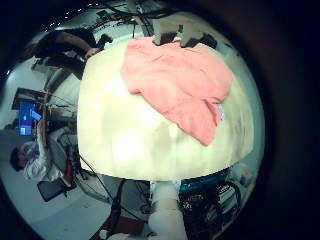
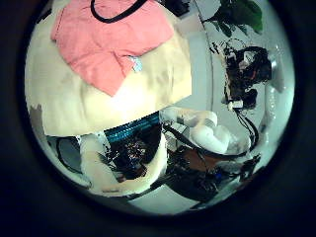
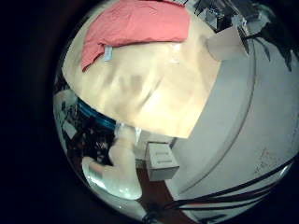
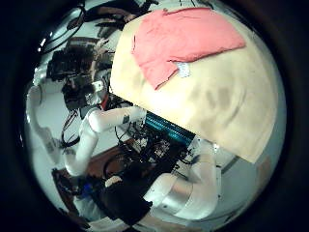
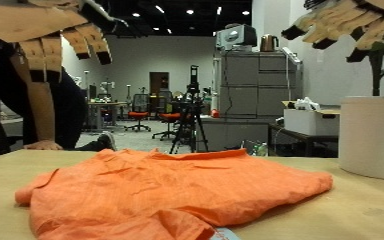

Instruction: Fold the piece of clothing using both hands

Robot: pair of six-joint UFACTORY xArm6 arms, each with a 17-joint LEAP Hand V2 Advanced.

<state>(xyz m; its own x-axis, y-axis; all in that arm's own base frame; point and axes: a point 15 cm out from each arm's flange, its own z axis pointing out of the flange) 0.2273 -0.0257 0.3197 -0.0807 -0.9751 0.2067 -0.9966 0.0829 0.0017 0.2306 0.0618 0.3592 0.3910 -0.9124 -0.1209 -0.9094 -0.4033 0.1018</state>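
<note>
1. Orange shirt [image 5: 179, 195] lies spread and rumpled on the pale table [image 5: 359, 215], flat, with wrinkles across its middle. No hand touches it.
2. Left hand [image 5: 59, 30] hangs high above the shirt, over the end where a sleeve trails off toward the table edge. Fingers [image 5: 88, 40] point down, spread apart and loosely straight, holding nothing.
3. Right hand [image 5: 345, 20] is also well above the shirt, over its opposite end. Fingers [image 5: 315, 28] fanned out and relaxed, holding nothing.
4. Left little finger side palm view: the shirt [image 1: 180, 85] sits toward one end of the table [image 1: 130, 140]; most of the tabletop beside it is bare.
5. Left thumb side palm view: the shirt [image 2: 109, 39] reaches the table edge; a small white label [image 2: 135, 63] shows at its hem.
6. Right palm views: the shirt [image 4: 183, 43] lies near the far table edge, white tag [image 4: 182, 69] at the hem nearest the bare tabletop; same cloth [image 3: 126, 28] seen small in the little finger side view.
7. White cylindrical container [image 5: 373, 135] stands upright on the table beyond the shirt, on the right hand's side, apart from the cloth.
</note>
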